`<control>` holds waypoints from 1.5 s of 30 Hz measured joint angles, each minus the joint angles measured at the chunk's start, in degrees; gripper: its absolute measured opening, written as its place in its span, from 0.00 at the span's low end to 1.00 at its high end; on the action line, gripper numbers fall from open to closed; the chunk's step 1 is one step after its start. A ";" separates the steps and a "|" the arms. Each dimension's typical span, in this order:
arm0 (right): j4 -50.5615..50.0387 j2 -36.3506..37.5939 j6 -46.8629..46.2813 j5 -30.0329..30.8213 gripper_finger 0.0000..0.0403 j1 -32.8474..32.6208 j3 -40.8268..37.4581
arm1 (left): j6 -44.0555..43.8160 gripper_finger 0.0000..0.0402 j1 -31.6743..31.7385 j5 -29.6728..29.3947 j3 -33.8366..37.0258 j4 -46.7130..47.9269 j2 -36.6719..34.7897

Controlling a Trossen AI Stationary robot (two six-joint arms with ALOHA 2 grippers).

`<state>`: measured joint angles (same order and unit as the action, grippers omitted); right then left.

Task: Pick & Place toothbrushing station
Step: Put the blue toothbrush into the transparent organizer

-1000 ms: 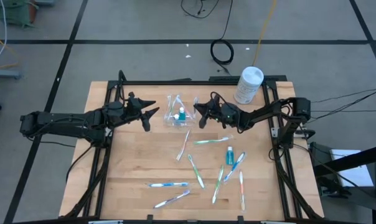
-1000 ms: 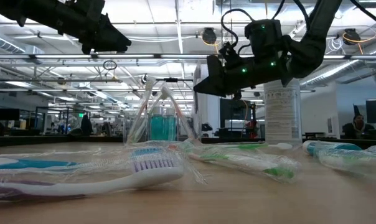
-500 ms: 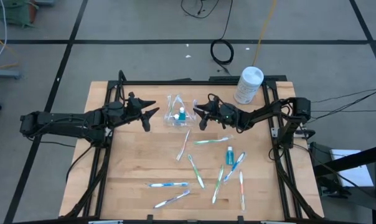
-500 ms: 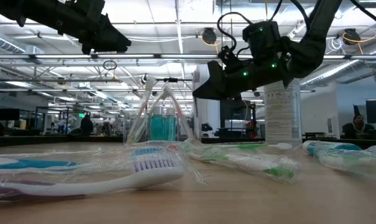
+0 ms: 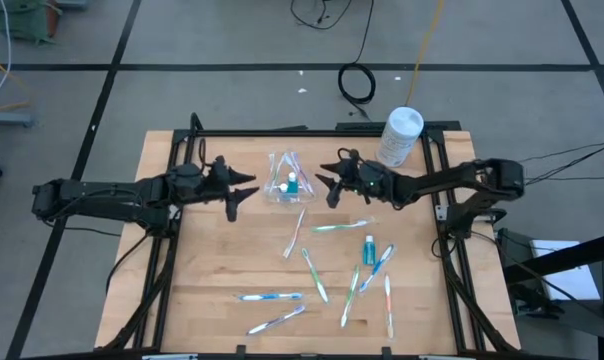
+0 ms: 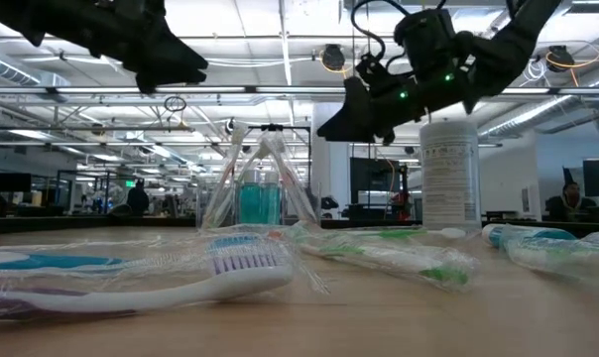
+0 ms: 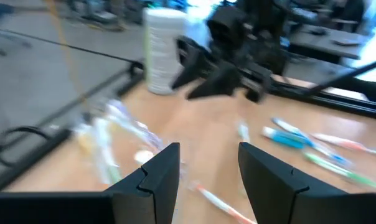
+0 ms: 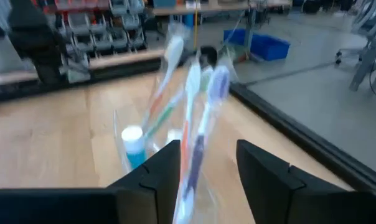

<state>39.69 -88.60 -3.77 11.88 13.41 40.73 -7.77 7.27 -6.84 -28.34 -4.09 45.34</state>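
You have both arms reaching in toward the middle of the high view. Your right gripper (image 5: pixel 327 186) hovers just right of the clear cup (image 5: pixel 282 186), above the table, fingers spread apart and holding nothing. Your left gripper (image 5: pixel 240 186) sits level with it on the cup's other side, a little farther off, fingers also parted and empty.

The cup stands upright in the upper centre of the wooden table (image 5: pixel 202 270), with several toothbrushes fanned out of it and a blue toothpaste tube (image 5: pixel 291 183) inside. More toothbrushes (image 5: pixel 308 263) and a second tube (image 5: pixel 369 249) lie scattered across the lower half of the table. The white canister (image 5: pixel 399 136) stands at the upper right corner.

In the low view the cup's contents blur behind clear wrapping, so you cannot count the brushes. Both wrist views are smeared.
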 joint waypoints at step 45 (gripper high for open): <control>-21.16 16.59 -0.04 -0.04 0.35 -0.60 -0.02 | -9.05 0.42 -27.47 14.30 -20.27 7.37 43.34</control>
<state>18.52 -72.01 -3.81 11.84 12.81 40.71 -16.82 -20.20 7.46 -48.61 3.29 88.68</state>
